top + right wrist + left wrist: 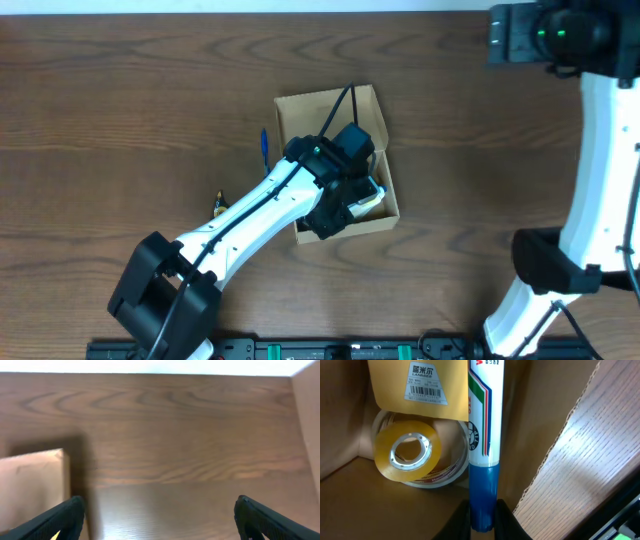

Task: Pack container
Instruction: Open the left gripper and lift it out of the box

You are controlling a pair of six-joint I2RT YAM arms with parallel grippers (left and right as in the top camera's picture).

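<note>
The container [325, 110], a tan cardboard box, sits open in the middle of the table. My left arm reaches into it from the lower left. The left gripper [483, 506] is shut on the blue cap of a white marker [485, 415], which points away from the camera along the box's inner wall [550, 425]. From above, the marker [369, 198] shows at the left gripper [352, 195]. A roll of clear tape [410, 452] and a yellow labelled packet [420, 385] lie inside the box. My right gripper [159, 505] is wide open over bare wood, holding nothing.
A blue pen [264, 148] lies on the table just left of the box. A small yellow-and-black item [217, 203] lies further to the lower left. The right arm [600, 150] stands along the right edge. A tan cardboard corner [30, 485] shows by the right gripper's left finger.
</note>
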